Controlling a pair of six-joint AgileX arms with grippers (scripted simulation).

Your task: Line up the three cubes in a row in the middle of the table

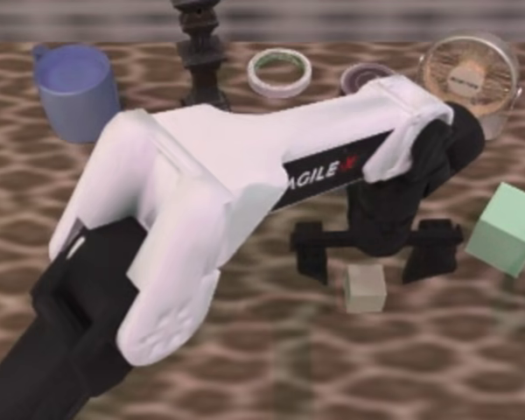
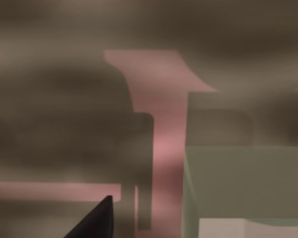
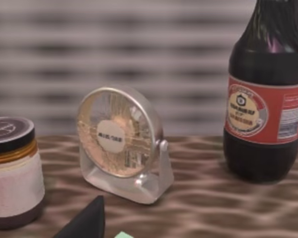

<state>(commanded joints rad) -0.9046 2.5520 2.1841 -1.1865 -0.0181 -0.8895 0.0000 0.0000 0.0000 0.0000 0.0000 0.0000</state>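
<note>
- Top view: our left arm (image 1: pixel 201 201) fills the middle of the frame and hides a lot of the table (image 1: pixel 437 367). Its left gripper (image 1: pixel 376 249) hangs wide open just above the beige-grey cube (image 1: pixel 366 288), lower right of centre. The mint-green cube (image 1: pixel 507 229) sits at the right edge, partly cut off. We cannot find the third cube.
- Left wrist view: blurry; a greenish cube (image 2: pixel 246 191) shows at the lower right.
- Right wrist view: a small fan (image 3: pixel 121 144), a jar (image 3: pixel 12 168) and a dark bottle (image 3: pixel 268 99) stand there. We cannot tell how the right gripper's jaws stand.
</note>
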